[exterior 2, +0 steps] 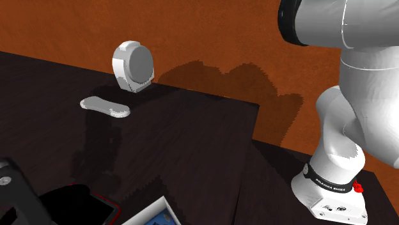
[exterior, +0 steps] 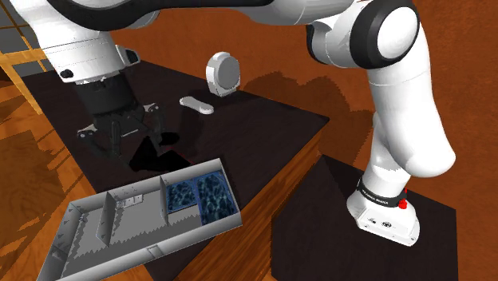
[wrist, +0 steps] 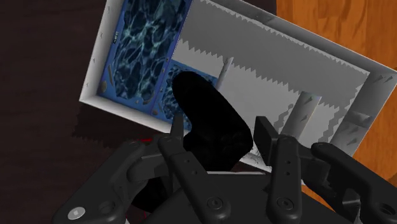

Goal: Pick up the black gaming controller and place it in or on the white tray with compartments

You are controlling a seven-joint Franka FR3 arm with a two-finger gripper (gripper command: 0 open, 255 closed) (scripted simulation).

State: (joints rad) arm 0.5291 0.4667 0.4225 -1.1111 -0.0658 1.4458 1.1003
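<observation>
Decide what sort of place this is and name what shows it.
Likely a room in a home: a dark table, a warm wood floor, and a black game controller beside a divided tray.

Black controller (wrist: 210, 121), white-grey tray (wrist: 254, 76) with blue marbled compartments (wrist: 143, 44), dark brown table (exterior: 263, 136).

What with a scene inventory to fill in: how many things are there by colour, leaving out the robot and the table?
Black: 1, the controller.
White or grey: 3, the compartment tray with two blue-patterned sections, the upright round disc, the flat oblong piece.
Total: 4.
</observation>
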